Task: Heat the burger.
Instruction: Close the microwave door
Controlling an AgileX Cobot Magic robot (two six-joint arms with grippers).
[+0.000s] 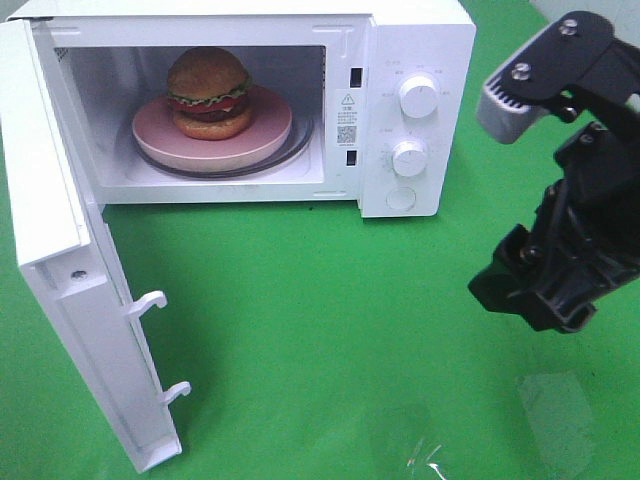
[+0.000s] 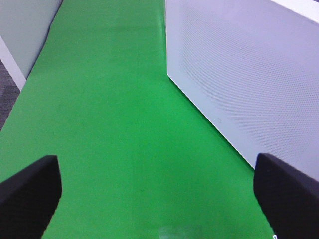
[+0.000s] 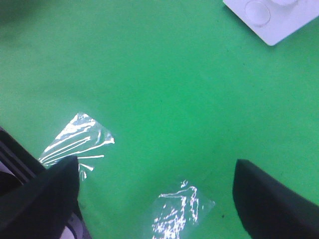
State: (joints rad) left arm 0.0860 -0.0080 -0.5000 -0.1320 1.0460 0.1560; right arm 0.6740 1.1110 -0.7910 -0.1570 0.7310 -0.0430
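The burger (image 1: pixel 208 92), with a golden-brown bun, green lettuce, red tomato and dark patty, sits on a pink round plate (image 1: pixel 265 130) inside the open white microwave (image 1: pixel 415 60). The microwave door (image 1: pixel 60 250) stands swung wide open to the left. My right gripper (image 1: pixel 530 295) hangs open and empty over the green cloth, right of the microwave and in front of it; its fingers (image 3: pixel 45 199) are spread wide apart. My left gripper (image 2: pixel 159 199) is open and empty, high over the cloth beside a white dotted microwave panel (image 2: pixel 249 74). It is outside the exterior high view.
Two knobs (image 1: pixel 418 97) and a round button (image 1: pixel 401 198) are on the microwave's control panel, whose corner shows in the right wrist view (image 3: pixel 271 20). Clear tape patches (image 3: pixel 75 139) lie on the green cloth (image 1: pixel 330 300). The door's two latch hooks (image 1: pixel 150 302) stick out.
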